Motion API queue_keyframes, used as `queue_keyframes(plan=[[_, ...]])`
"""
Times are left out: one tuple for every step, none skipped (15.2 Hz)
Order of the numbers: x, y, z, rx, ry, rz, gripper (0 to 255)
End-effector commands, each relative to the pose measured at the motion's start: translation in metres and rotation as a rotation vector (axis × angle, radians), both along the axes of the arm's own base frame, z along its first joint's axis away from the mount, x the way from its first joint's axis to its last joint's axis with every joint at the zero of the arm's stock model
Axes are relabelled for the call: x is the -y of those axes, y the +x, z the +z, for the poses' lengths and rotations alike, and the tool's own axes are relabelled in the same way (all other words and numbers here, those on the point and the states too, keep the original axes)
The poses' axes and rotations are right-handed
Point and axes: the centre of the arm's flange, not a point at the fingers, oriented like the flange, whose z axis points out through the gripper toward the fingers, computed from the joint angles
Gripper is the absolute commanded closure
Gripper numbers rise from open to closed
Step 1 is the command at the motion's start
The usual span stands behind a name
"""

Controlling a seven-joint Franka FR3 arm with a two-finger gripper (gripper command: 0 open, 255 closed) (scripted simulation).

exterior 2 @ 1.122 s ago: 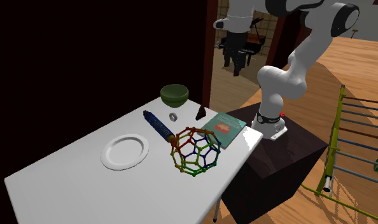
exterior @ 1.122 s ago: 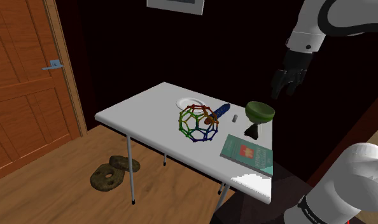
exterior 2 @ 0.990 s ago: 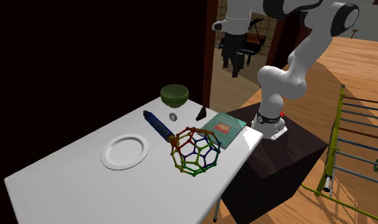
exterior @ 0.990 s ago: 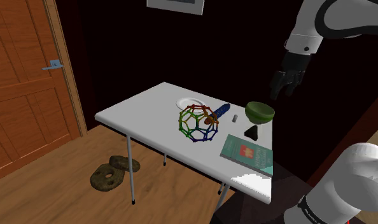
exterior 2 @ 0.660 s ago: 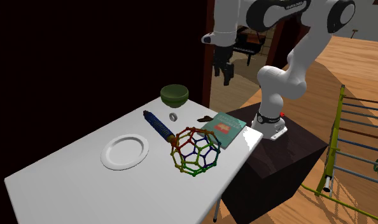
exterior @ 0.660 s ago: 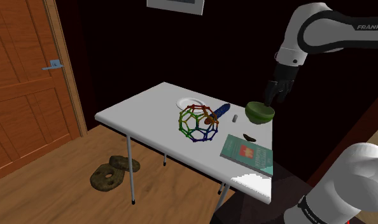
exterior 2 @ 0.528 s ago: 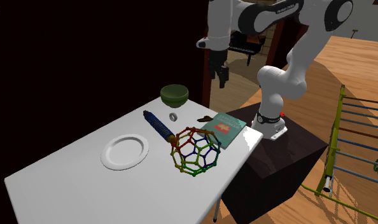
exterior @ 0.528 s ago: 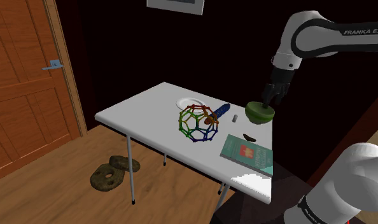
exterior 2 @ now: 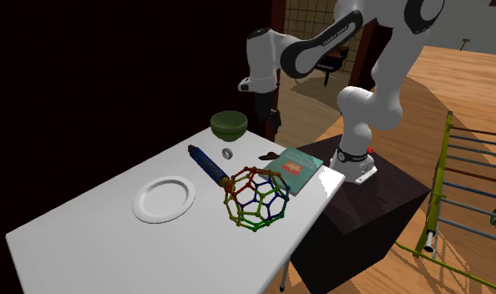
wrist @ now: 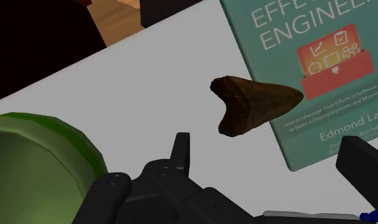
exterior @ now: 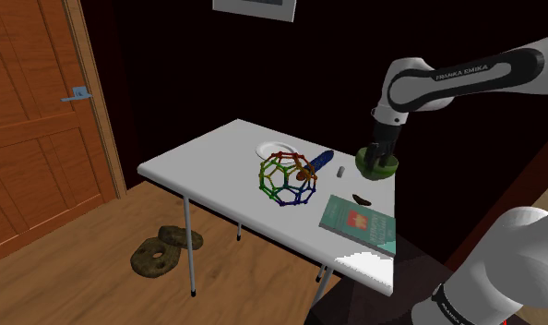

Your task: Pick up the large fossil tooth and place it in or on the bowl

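Observation:
The fossil tooth [wrist: 254, 102] is dark brown and pointed. It lies flat on the white table [exterior: 198, 166], its tip over the edge of a teal book [wrist: 321, 63]. I also see the tooth [exterior: 362, 198] between book and bowl, and the tooth [exterior 2: 269, 155] by the book's corner. The green bowl [exterior 2: 229, 124] stands at the table's far corner; my hand covers part of the bowl [exterior: 388, 168]. My black gripper [wrist: 268, 145] hangs open just above the table, beside the bowl [wrist: 35, 165], with the tooth a little beyond its fingertips. Nothing is between the fingers of the gripper [exterior: 380, 159] [exterior 2: 270, 125].
A coloured wire ball [exterior: 287, 178] [exterior 2: 254, 199] stands mid-table, with a blue pen-like tool [exterior 2: 206, 164], a small ring [exterior 2: 227, 153] and a white plate [exterior 2: 164, 199] nearby. The book [exterior: 358, 222] lies near the stand. A wooden door [exterior: 32, 120] and ring-shaped things on the floor [exterior: 157, 254] are at the shoulder view's left.
The arm has swung down from high above to just over the table beside the bowl. The tooth, upright a second ago, now lies flat. The fingers stayed open.

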Motion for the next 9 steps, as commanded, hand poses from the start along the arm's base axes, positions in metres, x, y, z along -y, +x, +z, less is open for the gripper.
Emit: queue_keyframes(plan=[[0.012,0.013,-0.022,-0.012,0.013,0.028,0],[0.017,0.018,-0.033,-0.018,0.02,0.039,0],[0.016,0.018,-0.038,-0.018,0.02,0.039,0],[0.016,0.017,-0.043,-0.018,0.02,0.039,0],[0.016,0.016,-0.049,-0.018,0.02,0.039,0],[0.015,0.015,-0.054,-0.018,0.02,0.039,0],[0.015,0.014,-0.059,-0.018,0.02,0.039,0],[0.015,0.014,-0.064,-0.018,0.02,0.039,0],[0.014,0.013,-0.069,-0.018,0.02,0.039,0]])
